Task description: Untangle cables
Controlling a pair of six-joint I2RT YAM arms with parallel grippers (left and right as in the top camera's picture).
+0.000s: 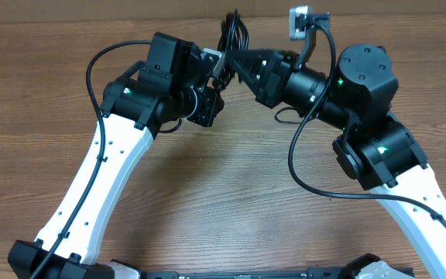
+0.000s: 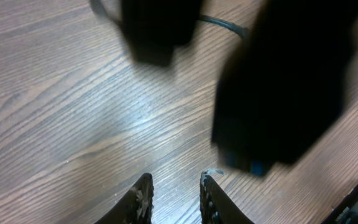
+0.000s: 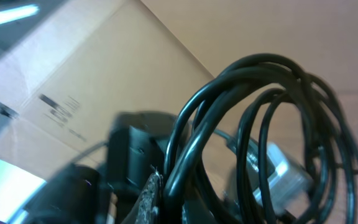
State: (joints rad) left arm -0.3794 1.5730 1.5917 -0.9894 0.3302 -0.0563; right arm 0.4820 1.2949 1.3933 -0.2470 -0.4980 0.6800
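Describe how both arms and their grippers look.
The left arm and right arm have white links with rows of small holes, chunky black joints with green lights, and a black cable looping alongside each. The left gripper has two dark, textured fingers; the right gripper is black and tapered, with a grey camera block near it.

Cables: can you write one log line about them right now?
cables: one bundle, held up | right jaws: shut on cables | left jaws: slightly apart, empty
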